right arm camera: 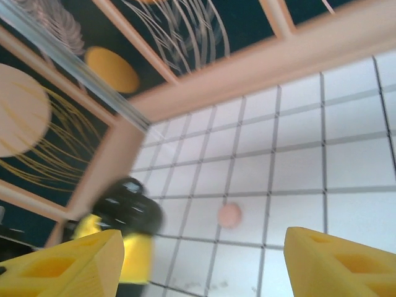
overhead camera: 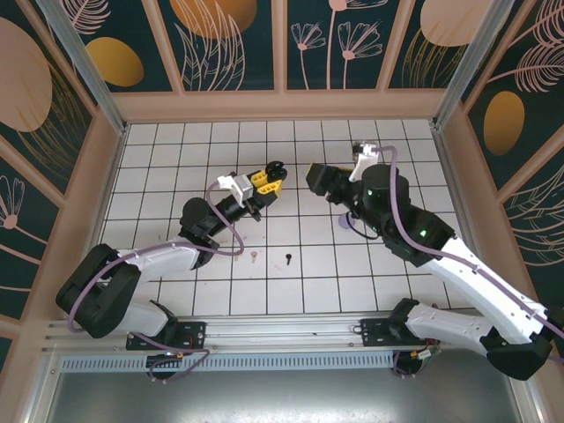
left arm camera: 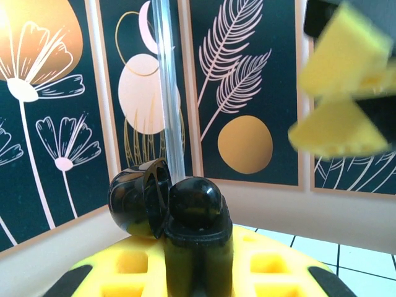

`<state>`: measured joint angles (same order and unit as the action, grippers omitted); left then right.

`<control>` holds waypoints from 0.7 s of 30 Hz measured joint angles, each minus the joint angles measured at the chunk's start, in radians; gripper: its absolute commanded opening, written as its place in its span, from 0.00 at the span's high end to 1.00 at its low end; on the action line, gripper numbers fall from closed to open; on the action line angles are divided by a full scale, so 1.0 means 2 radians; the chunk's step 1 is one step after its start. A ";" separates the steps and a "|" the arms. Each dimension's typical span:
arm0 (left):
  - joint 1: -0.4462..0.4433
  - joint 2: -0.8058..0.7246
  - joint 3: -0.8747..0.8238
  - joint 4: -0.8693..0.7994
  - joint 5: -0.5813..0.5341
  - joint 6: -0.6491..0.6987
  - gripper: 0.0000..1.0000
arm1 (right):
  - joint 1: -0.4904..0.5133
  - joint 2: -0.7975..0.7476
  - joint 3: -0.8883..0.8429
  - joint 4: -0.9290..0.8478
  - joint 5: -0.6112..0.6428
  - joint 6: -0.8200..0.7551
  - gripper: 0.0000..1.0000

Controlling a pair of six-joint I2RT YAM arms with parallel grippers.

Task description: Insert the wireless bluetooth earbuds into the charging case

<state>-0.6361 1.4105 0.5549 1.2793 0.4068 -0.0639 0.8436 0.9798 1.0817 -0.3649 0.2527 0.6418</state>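
My left gripper (overhead camera: 264, 182) is shut on the black charging case (overhead camera: 275, 169) and holds it above the tiled floor. In the left wrist view the case (left arm camera: 197, 226) stands upright between my yellow fingers (left arm camera: 124, 272), with its lid (left arm camera: 139, 198) swung open to the left. My right gripper (overhead camera: 315, 176) hovers just right of the case with nothing in it. Its yellow fingers (right arm camera: 62, 266) stand wide apart, and the case (right arm camera: 127, 207) shows blurred at the left. A pink earbud (overhead camera: 253, 256) and a black earbud (overhead camera: 288, 258) lie on the floor nearer the arm bases.
A round pink case (right arm camera: 229, 215) lies on the white tiles ahead of the right gripper. A lavender object (overhead camera: 342, 222) peeks out from under the right arm. Beige walls (overhead camera: 282, 106) with patterned panels close the floor in at the back and sides.
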 measured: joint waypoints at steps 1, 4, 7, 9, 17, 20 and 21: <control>0.000 -0.001 -0.001 0.000 0.000 0.001 1.00 | 0.000 0.000 -0.013 -0.002 0.001 0.008 0.31; 0.000 -0.005 -0.004 -0.001 0.004 0.004 1.00 | 0.000 0.003 -0.052 -0.010 0.001 0.028 0.32; 0.000 -0.008 -0.004 -0.001 0.019 0.004 1.00 | 0.000 0.007 -0.070 -0.014 0.000 0.040 0.34; 0.000 -0.008 -0.004 -0.004 0.040 0.003 1.00 | 0.000 0.007 -0.071 -0.015 -0.002 0.045 0.36; 0.000 0.000 0.018 -0.033 0.138 -0.013 1.00 | 0.000 0.006 -0.019 -0.032 -0.019 0.018 0.43; 0.000 0.005 0.032 -0.040 0.159 -0.018 1.00 | 0.000 0.006 0.020 -0.036 -0.033 -0.001 0.47; 0.000 0.006 0.034 -0.041 0.163 -0.018 1.00 | 0.000 0.008 0.033 -0.037 -0.037 -0.007 0.48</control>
<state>-0.6361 1.4220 0.6235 1.1965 0.7326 -0.0994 0.8436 0.9958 1.1477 -0.4389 0.1783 0.6273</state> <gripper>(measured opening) 0.215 0.541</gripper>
